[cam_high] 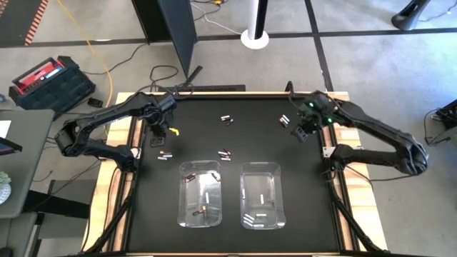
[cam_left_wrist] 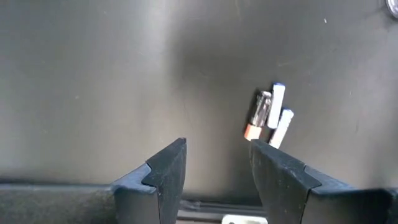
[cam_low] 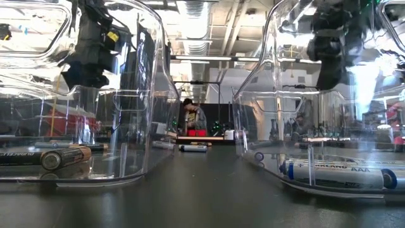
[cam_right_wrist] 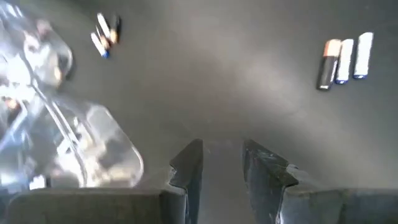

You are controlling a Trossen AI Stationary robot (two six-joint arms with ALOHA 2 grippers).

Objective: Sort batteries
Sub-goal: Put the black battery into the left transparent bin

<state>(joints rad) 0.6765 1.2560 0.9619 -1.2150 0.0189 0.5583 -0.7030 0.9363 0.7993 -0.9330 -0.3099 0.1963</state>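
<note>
Black mat (cam_high: 235, 235) covers the table, workshop room behind with a person at a bench far off. Two clear bins sit near the front edge: left bin (cam_high: 199, 193) has a few dark cells, right bin (cam_high: 260, 195) has white ones. Loose batteries are scattered on the mat: a cluster ahead of the bins (cam_high: 225, 154), a small group at centre back (cam_high: 227, 120), three by the left arm (cam_high: 166, 155) and a few by the right arm (cam_high: 285, 121). Left gripper (cam_high: 158, 132) hangs over the mat at back left, fingers spread, nothing between them; its wrist view shows three cells (cam_left_wrist: 268, 116) lying side by side, just beyond the fingertips. Right gripper (cam_high: 303, 130) hovers at back right, fingers parted with a narrow gap, empty; its wrist view shows a trio (cam_right_wrist: 344, 61) off to one side. Step looks like lining up for a pick, sorting well short of done. Cells lie touching, so best to come down on an end cell, fingers across its width, low to the mat, and avoid nudging the neighbours. Round cells likely roll if clipped. Check colour before choosing a bin.
</note>
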